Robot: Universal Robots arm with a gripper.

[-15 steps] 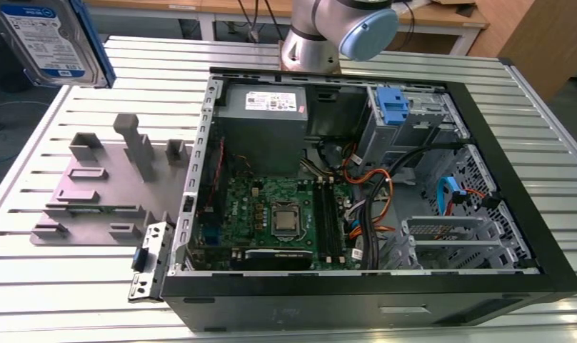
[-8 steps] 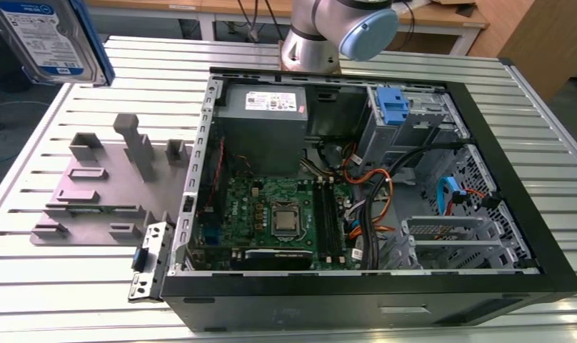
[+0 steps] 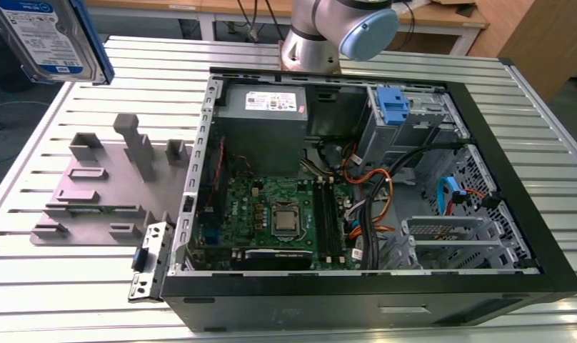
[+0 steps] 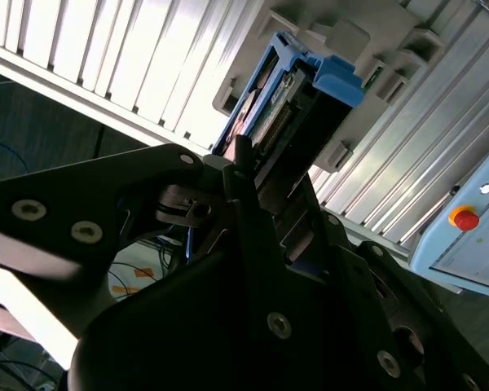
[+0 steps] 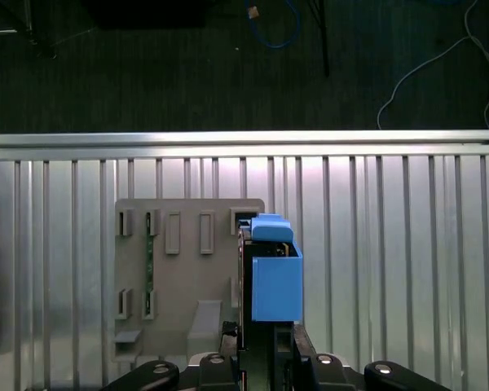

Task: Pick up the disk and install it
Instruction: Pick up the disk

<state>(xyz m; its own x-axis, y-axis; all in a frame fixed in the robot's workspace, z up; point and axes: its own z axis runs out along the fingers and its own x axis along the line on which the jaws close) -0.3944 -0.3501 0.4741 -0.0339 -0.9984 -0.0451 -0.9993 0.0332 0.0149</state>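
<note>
Holds the disk (image 3: 52, 41) clenched in the gripper (image 5: 265, 346), raised over the slatted table (image 3: 69, 286) near the grey fixture plate (image 3: 83, 187), well apart from the open computer case (image 3: 365, 314); shows a white-and-blue printed label (image 3: 36, 21).

Silver arm (image 3: 310, 44), light-blue cap (image 3: 368, 32), black pincer (image 5: 269, 336)

The disk (image 3: 51, 39) hangs high, exterior view's left. Open PC case (image 3: 365, 289) on the bench (image 3: 51, 286), grey fixture (image 3: 88, 189) beside it.

Your arm (image 3: 317, 39) rises from its base out of the exterior view; your gripper (image 5: 267, 338) points straight down, clamped on the disk (image 5: 275, 281), held aloft.
</note>
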